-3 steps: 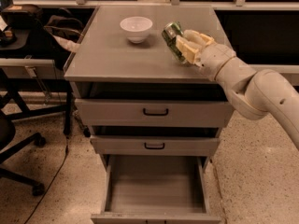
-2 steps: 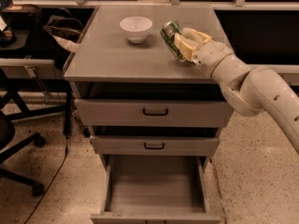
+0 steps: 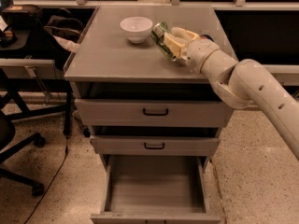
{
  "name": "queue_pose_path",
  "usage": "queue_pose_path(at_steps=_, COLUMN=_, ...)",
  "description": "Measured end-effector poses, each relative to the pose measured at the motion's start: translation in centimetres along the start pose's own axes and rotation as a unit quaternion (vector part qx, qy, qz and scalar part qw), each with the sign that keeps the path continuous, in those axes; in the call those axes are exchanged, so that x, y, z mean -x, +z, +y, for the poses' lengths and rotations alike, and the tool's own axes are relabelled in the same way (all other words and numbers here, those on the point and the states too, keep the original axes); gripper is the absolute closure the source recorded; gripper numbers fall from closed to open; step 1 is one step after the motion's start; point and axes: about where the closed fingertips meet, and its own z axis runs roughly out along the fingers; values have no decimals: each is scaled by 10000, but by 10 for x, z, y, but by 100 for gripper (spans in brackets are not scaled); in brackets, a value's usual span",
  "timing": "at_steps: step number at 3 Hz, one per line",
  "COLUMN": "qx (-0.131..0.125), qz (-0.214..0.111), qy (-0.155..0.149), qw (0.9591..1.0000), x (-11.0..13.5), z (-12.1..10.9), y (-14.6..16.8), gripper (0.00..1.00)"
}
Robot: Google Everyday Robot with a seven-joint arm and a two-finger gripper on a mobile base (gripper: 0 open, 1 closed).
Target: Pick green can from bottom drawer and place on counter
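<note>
Now pinches green can (image 3: 160, 33), tilted, with gripper (image 3: 174, 41) above counter (image 3: 117, 59) at 2 o'clock; edges slightly nearer bowl (image 3: 136, 28) at 12. Well clear of open bottom drawer (image 3: 154, 185), so likely needs only set-down and release.

Cream rounded arm (image 3: 261, 87), small dark dots; gripper (image 3: 169, 41) over counter (image 3: 117, 59), yellowish jaws.

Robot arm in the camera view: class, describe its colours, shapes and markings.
The arm is off-white, built of thick rounded tubular segments with small dark dots along its side. The tool, over the counter, has pale yellowish fingers. No cables show.
</note>
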Motion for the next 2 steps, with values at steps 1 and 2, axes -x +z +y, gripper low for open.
queue_pose_path(at_steps=1, qx=10, qz=10, qy=1, qw=10000, x=-1, z=1, y=1, gripper=81)
queue_pose_path(at_steps=2, qx=10, qz=10, qy=1, qw=10000, x=-1, z=1, y=1, gripper=58)
